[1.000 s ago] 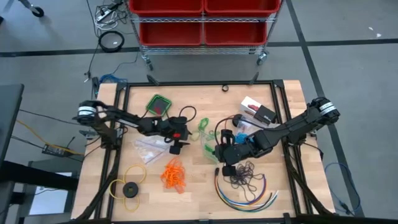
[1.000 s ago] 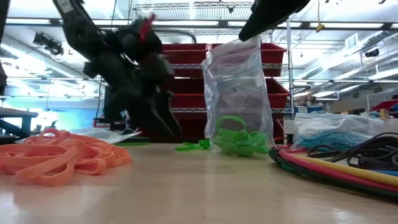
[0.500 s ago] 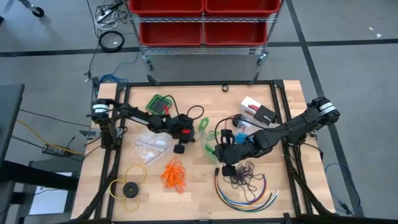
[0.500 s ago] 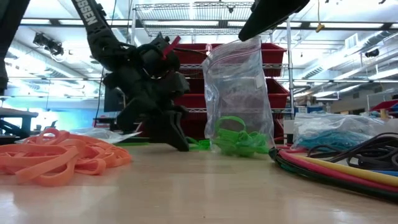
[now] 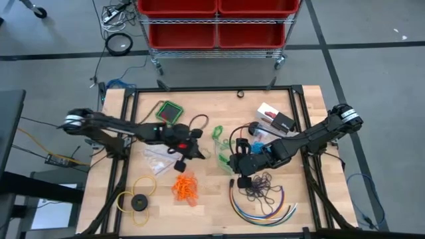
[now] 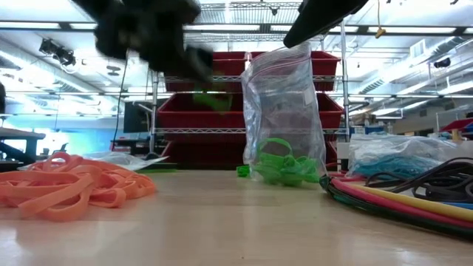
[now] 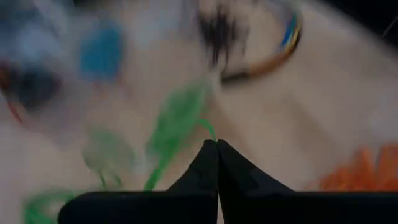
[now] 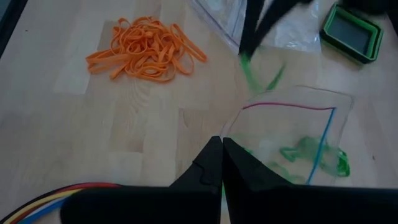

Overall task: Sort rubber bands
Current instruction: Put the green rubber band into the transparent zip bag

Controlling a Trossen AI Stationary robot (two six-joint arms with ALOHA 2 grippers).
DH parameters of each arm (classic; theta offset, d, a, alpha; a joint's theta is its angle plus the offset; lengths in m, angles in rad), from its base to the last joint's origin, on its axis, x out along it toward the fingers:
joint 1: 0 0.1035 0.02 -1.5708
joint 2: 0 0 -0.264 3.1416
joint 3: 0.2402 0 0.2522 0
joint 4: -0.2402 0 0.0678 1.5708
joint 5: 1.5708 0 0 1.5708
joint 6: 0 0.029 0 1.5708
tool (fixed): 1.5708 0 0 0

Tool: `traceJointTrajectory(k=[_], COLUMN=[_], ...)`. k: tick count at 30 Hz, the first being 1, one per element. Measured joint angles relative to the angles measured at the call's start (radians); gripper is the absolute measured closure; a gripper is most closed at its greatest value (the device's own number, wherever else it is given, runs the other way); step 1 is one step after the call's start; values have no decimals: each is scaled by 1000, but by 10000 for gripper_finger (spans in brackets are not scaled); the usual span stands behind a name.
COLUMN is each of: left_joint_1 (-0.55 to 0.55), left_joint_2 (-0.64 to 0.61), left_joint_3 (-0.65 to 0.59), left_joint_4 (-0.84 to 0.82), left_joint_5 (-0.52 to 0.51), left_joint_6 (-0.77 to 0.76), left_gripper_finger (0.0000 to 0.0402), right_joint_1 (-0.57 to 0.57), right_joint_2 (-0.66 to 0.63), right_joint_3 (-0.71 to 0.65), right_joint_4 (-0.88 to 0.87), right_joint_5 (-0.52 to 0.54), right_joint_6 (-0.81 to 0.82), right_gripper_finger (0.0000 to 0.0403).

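My left gripper [image 7: 217, 144] is clamped on a green rubber band [image 7: 177, 124] above the table; my right gripper [image 8: 222, 140] pinches the clear bag [image 8: 292, 134] upright.

Bare wood between orange bands [image 5: 185, 188] and cables [image 5: 262, 206]

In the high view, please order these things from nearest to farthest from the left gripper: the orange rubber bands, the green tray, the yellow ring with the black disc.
Measured from the left gripper, which is shut near the table's middle:
1. The orange rubber bands, just below it in the picture, toward the front edge.
2. The green tray, up and to the left, toward the far edge.
3. The yellow ring with the black disc, farthest, at the front left corner.
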Motion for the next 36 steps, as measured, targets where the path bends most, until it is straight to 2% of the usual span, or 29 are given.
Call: traceJointTrajectory(k=[5, 10, 14, 19, 25, 29, 36], left_joint_1=[-10, -10, -10, -5, -2, -2, -2], left_joint_2=[-90, -71, 0, 107, 192, 201, 175], left_joint_3=[1, 45, 125, 233, 301, 303, 304], left_joint_4=[109, 165, 119, -15, -113, -102, -69], left_joint_5=[5, 15, 17, 23, -11, -68, -83], left_joint_6=[5, 19, 44, 72, 93, 93, 66], left_gripper_finger=[400, 401, 401, 401, 398, 366, 268], right_joint_1=[0, -1, -2, -3, -3, -3, -3], right_joint_2=[0, 0, 0, 0, 0, 0, 0], right_joint_3=[0, 0, 0, 0, 0, 0, 0], right_joint_4=[8, 10, 10, 10, 8, 6, 7], right_joint_5=[0, 0, 0, 0, 0, 0, 0], right_joint_6=[0, -1, -2, -2, -3, -3, -3], right_gripper_finger=[403, 403, 403, 403, 403, 403, 403])
